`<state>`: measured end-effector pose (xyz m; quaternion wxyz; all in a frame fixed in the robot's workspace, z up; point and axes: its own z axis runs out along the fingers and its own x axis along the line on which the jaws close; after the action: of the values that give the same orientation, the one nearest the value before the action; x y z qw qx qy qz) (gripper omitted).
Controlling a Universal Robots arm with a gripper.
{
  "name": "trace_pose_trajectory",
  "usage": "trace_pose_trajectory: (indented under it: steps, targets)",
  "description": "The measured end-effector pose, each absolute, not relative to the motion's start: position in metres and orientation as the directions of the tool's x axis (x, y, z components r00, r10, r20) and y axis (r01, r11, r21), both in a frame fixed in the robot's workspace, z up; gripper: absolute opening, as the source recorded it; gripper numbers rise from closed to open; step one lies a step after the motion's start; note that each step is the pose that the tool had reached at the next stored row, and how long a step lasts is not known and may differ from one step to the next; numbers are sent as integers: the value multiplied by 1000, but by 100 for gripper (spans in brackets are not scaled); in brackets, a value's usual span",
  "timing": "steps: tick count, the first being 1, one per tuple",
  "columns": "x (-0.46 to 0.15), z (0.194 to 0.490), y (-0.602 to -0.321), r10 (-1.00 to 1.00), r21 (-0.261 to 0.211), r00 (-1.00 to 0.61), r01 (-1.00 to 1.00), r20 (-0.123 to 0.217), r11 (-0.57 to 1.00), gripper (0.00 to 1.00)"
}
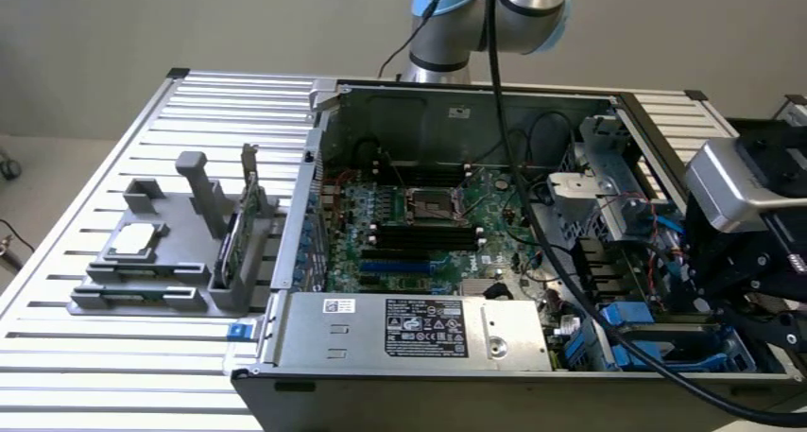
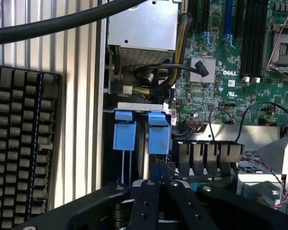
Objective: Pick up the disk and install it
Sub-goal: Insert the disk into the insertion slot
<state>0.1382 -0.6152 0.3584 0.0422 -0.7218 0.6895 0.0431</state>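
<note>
Disk (image 2: 159, 134) in its blue carrier, standing in the drive bay at a corner of the one open computer case (image 1: 429, 120) on the bench (image 1: 76, 375), a second blue carrier (image 2: 125, 135) just beside it, fingers (image 2: 159, 172) closed together next to the disk's blue end, contact unclear.

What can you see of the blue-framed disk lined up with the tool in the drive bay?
The disk in its blue plastic carrier stands on edge in the drive bay at the corner of the open computer case, beside a second blue plastic carrier and close to the perforated silver metal power supply. Its matt blue end piece shows; the metal body is hidden inside the bay. The black tool, shut, sits right at its near end; whether they touch I cannot tell.
</note>
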Motion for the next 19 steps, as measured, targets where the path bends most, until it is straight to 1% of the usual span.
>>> trace_pose_trajectory:
  steps: [14, 19]
  targets:
    - [140, 333, -611, -991, -2, 54, -999, -121, -54, 11]
    - [140, 330, -611, -991, -2, 55, -998, -120, -55, 11]
